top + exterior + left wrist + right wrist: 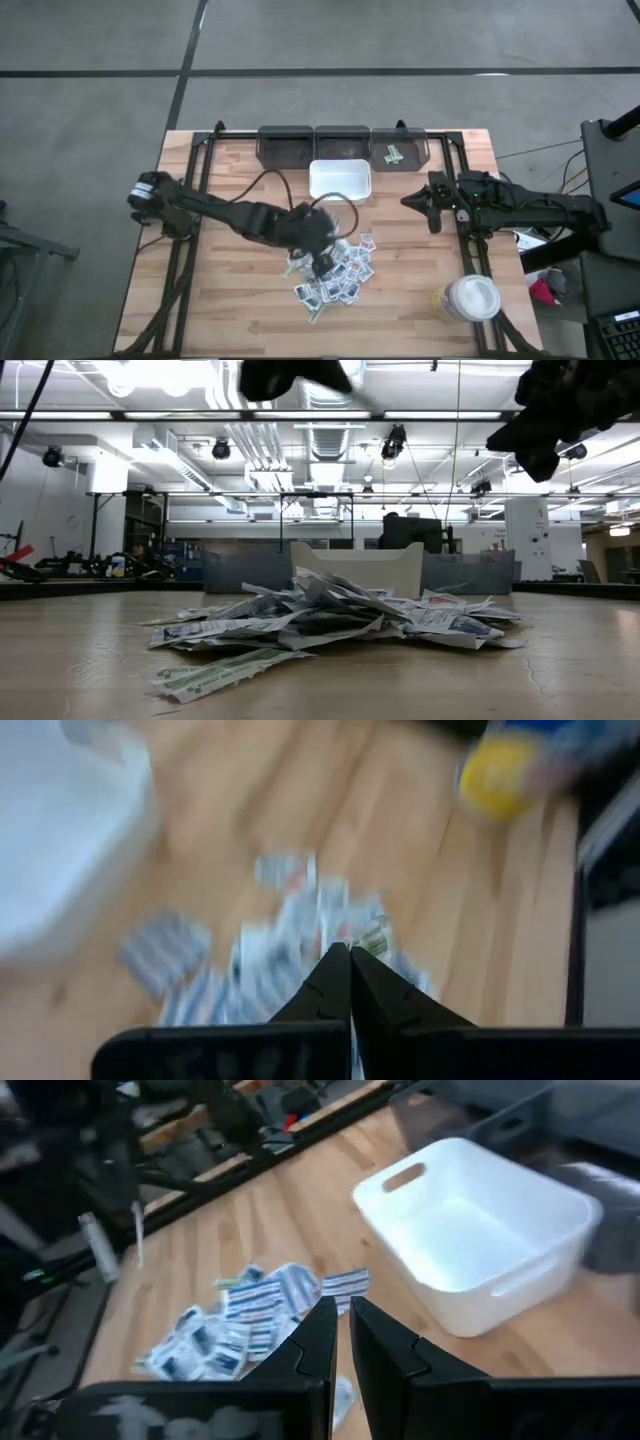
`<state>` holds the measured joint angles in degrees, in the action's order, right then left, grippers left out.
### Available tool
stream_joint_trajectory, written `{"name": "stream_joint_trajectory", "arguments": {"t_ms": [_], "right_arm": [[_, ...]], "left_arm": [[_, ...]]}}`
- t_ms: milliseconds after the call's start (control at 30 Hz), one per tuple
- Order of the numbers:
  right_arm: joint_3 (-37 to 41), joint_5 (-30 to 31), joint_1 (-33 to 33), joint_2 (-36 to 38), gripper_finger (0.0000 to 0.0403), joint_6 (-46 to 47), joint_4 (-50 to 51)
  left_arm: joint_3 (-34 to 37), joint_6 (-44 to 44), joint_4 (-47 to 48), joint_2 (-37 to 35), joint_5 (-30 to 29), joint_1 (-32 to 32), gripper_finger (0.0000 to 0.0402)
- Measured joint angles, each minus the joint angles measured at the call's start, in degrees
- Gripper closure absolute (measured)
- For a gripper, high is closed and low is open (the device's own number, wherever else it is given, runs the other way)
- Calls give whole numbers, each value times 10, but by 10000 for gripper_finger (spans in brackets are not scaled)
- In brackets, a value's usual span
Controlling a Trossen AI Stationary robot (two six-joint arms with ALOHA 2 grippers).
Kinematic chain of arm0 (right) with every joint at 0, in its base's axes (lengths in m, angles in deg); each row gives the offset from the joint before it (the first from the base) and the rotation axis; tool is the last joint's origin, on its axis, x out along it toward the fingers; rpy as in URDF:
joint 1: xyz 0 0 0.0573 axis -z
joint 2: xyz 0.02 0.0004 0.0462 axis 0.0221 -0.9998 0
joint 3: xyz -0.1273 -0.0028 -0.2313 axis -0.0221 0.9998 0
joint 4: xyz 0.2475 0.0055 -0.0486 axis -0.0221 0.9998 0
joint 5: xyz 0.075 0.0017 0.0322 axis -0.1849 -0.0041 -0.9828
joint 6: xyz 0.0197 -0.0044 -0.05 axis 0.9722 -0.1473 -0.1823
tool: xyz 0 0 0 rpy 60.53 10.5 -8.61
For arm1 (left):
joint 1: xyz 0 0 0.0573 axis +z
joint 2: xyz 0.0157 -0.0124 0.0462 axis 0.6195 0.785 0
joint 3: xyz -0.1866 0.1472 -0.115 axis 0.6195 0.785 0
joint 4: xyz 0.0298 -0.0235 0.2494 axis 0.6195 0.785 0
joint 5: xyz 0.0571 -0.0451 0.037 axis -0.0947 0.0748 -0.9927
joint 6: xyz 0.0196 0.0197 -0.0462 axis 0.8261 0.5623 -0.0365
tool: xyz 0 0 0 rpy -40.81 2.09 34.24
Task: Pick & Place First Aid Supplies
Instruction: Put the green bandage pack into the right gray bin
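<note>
The left gripper (350,952) has its fingers (322,985) pressed together tip to tip, and whether a packet is caught between them cannot be told. Just past those tips lies the heap of packets (335,273), a loose spread of small flat white pieces with blue, red and green print on the wooden tabletop (230,320). In the high view the fingers hang over the heap's far part. Beyond them sits the white tray (340,180), and behind that a row of three dark bins (343,146), one holding a greenish packet (394,154).

The right gripper (342,1304) waits well to the side of the tray, its fingers nearly together with a thin gap and nothing between them. A white-lidded jar (471,298) stands near the tabletop's corner below that arm.
</note>
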<state>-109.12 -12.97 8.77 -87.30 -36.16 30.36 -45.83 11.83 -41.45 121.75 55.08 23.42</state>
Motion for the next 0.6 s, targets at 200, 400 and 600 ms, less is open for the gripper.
{"name": "stream_joint_trajectory", "arguments": {"t_ms": [200, 400, 600], "right_arm": [[0, -30, 0, -73, 371, -5, -102], [-6, -30, 0, -113, 350, -4, -140], [-40, -30, 0, -141, 304, -24, -139]], "left_arm": [[-6, 21, -120, 0, -22, 37, 401], [-4, 48, -123, 0, -22, 75, 401], [-4, 101, -125, 2, -11, 108, 401]]}}
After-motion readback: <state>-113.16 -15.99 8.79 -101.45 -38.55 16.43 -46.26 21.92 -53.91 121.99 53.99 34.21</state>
